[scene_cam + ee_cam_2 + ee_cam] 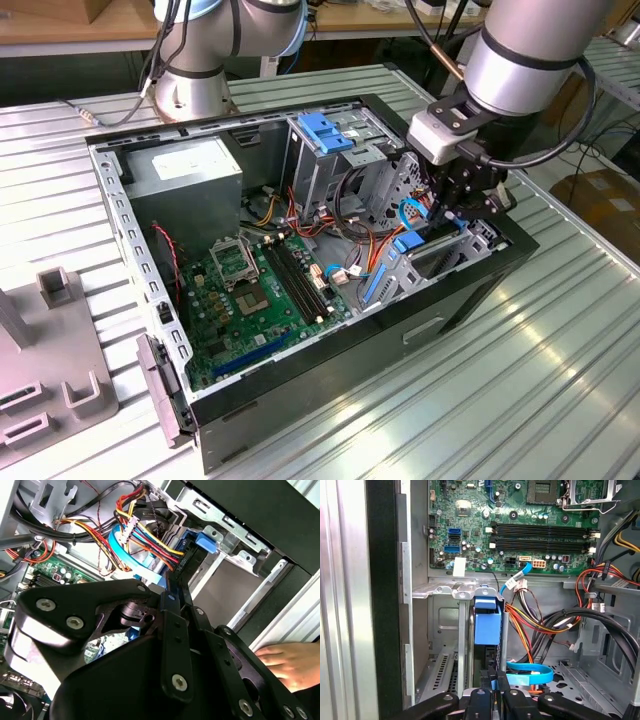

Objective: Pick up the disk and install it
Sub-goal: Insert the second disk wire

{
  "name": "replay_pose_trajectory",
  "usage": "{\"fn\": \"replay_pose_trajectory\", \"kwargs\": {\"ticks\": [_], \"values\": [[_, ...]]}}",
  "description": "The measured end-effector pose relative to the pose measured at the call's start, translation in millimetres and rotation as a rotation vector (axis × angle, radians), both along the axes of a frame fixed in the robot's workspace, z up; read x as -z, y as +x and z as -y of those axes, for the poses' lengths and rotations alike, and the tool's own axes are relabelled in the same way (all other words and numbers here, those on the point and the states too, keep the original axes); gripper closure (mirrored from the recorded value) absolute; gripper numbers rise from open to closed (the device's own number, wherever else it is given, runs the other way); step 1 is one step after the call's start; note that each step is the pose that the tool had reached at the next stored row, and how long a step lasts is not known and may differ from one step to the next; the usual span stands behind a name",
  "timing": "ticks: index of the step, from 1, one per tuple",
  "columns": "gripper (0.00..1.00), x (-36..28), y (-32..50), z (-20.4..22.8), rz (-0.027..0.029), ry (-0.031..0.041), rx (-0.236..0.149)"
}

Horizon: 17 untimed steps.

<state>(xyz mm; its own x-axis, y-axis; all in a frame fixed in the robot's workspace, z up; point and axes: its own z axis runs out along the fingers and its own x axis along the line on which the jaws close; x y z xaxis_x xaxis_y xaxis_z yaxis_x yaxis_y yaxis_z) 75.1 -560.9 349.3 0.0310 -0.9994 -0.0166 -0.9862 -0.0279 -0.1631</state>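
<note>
Tool (492, 692) closed on disk (487, 622), held edge-on inside drive bay (442, 630); rails to be kept aligned, cables (530, 622) avoided.

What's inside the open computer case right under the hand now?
Under the hand, the blue-railed disk stands on edge in the drive bay of the case, beside orange and blue cables. The disk's lower end is hidden behind the hand.

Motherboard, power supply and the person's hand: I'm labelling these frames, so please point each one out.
Motherboard (262, 290), exterior view, green board surface.
Power supply (190, 180), exterior view, grey side wall.
Hand (292, 664), second wrist view, back of the hand.
</note>
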Motion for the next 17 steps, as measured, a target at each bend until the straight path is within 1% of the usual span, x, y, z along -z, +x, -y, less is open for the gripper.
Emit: {"fn": "replay_pose_trajectory", "kwargs": {"ticks": [4, 6, 17], "values": [[0.84, 0.0, 0.0, 0.2, 0.0001, 0.0080, 0.000], [0.84, 0.1, 0.0, 0.7, 0.0000, 0.0109, 0.000], [0.84, 1.5, 0.0, 1.7, 0.0000, 0.0118, 0.000]]}}
